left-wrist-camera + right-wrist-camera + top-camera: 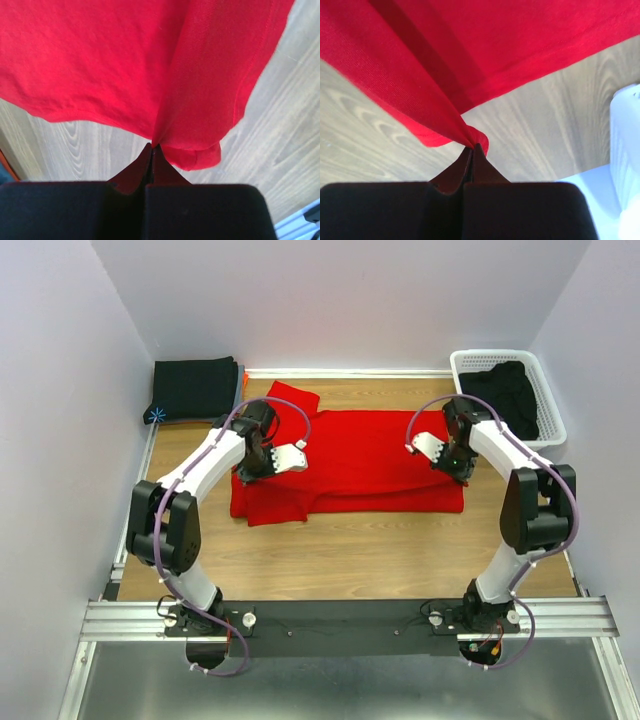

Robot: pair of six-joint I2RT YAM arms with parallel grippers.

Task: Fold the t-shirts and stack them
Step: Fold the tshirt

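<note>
The bright red t-shirt (350, 465) lies spread across the middle of the wooden table, partly folded lengthwise. My left gripper (255, 468) is shut on its left side, near the sleeve; in the left wrist view the red cloth (150, 70) hangs lifted from my closed left gripper (152, 146). My right gripper (455, 468) is shut on the shirt's right edge; the right wrist view shows the cloth (470, 55) pinched in my right gripper (473, 146) above the table. A folded black t-shirt (195, 388) lies at the back left corner. Another black t-shirt (510, 395) lies bunched in the basket.
A white plastic lattice basket (466, 362) stands at the back right corner and shows at the right wrist view's edge (625, 130). White walls close in the table on three sides. Bare wood (350, 550) lies between the shirt and the arm bases.
</note>
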